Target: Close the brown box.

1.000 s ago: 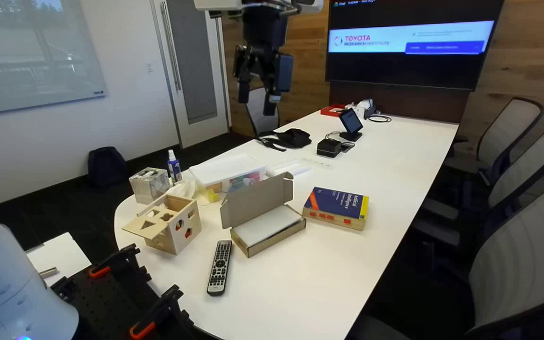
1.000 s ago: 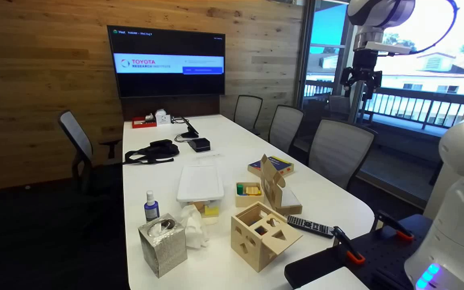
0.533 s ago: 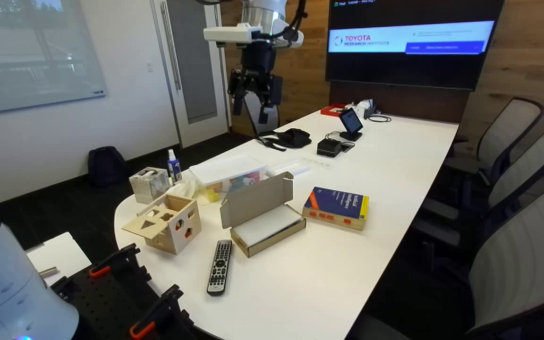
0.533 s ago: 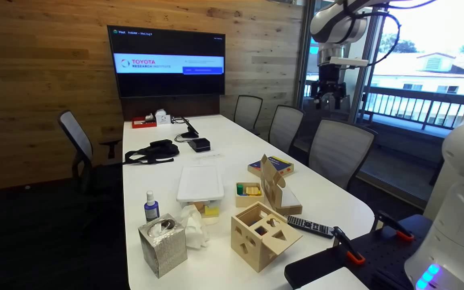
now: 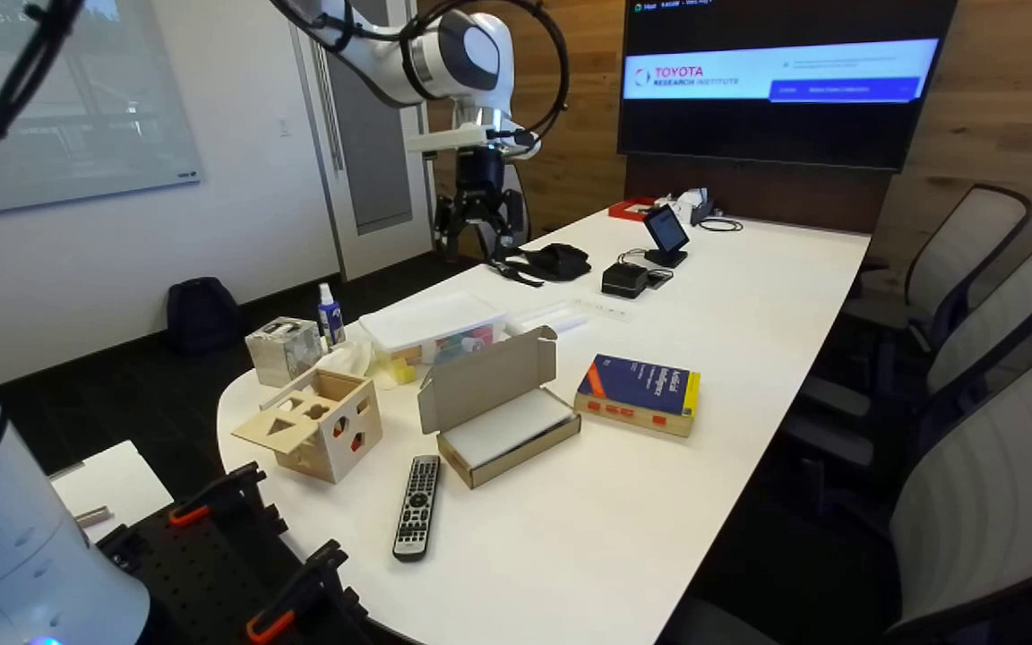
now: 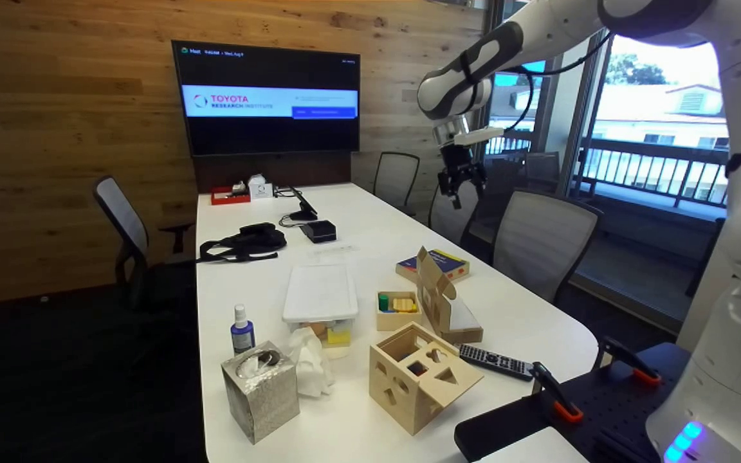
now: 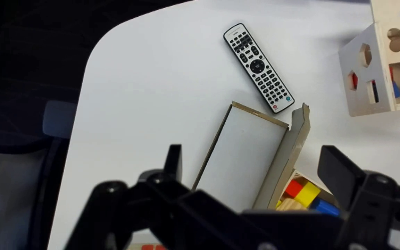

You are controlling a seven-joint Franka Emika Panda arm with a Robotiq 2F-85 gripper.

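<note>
Claw [image 7: 251, 163] and brown box [image 5: 491, 383] are well apart: in both exterior views the claw hangs high above the level of the box, its two fingers [image 7: 339, 173] spread wide. Seen from the wrist, the box lies below and shows in the gap between those fingers, one end hidden behind the claw's dark body. Whether the claw is straight over the box I cannot tell.

The box rests flat on the white counter [image 5: 561, 528]. Its hinged lid [image 6: 433, 292] stands up from one long side, tilted a little outward, so the box is not yet closed; a flat white surface [image 7: 245, 149] fills the bottom part.

Near one short end of the box lies a remote control [image 7: 259, 67]; near the opposite end, a blue book-like box [image 5: 637, 390] lies flat. On the lid side, just beside the box, sits a small wooden tray [image 6: 398, 321] with coloured blocks [image 6: 402, 304]; whether the two touch I cannot tell. A light wooden cube [image 5: 341, 459] with cut-out holes stands on that same side, toward the remote's end. Farther from the box, again on the lid side, are a plastic bin [image 6: 320, 292], a silver tissue box [image 6: 261, 392] and a blue spray bottle [image 6: 242, 335].
</note>
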